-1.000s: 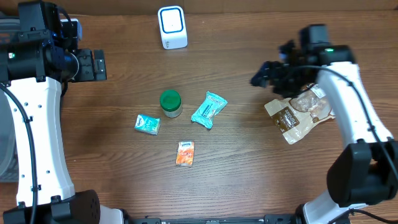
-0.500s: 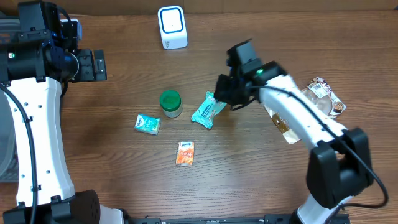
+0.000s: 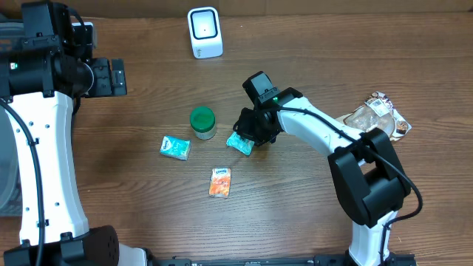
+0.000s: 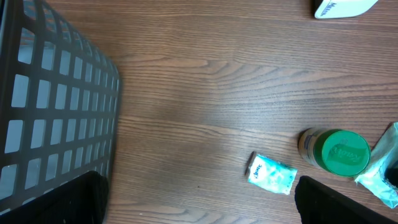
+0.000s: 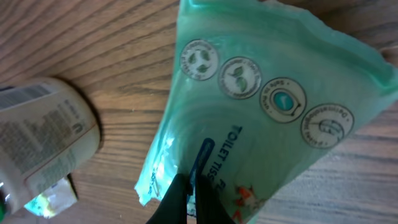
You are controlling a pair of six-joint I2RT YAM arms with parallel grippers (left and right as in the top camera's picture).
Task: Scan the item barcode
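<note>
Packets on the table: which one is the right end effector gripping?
None; it is shut empty over the larger teal tissue packet beside the green-lidded jar, not the smaller teal packet or the orange packet.

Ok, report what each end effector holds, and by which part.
Right end effector is shut empty over the teal tissue packet's printed face; left end effector holds nothing.

A green-lidded jar [image 3: 202, 122] crowds the teal packet [image 5: 249, 137].
</note>
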